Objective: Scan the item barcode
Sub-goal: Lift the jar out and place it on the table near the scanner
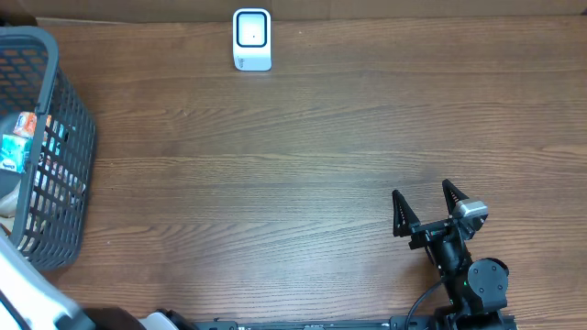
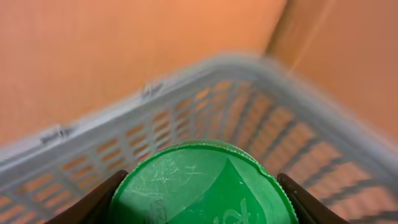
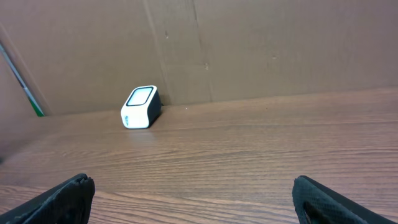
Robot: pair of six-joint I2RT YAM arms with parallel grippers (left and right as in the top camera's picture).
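The item shows only as a round green lid (image 2: 186, 186) filling the bottom of the left wrist view. My left gripper (image 2: 202, 179) is shut on it, one dark finger (image 2: 102, 199) pressed against each side of the lid. Its barcode is hidden. Item and gripper hang above the grey mesh basket (image 2: 186, 118), out of sight in the overhead view. The white barcode scanner (image 1: 251, 39) stands at the table's back edge, also seen as the scanner (image 3: 140, 107) in the right wrist view. My right gripper (image 1: 422, 190) rests open near the front right, nothing between its fingers.
The grey basket (image 1: 64, 137) sits at the table's left edge with several packaged goods (image 1: 18, 147) inside. A cardboard wall (image 3: 249, 50) runs behind the scanner. Bare wooden tabletop (image 1: 303, 165) lies between the basket, the scanner and the right arm.
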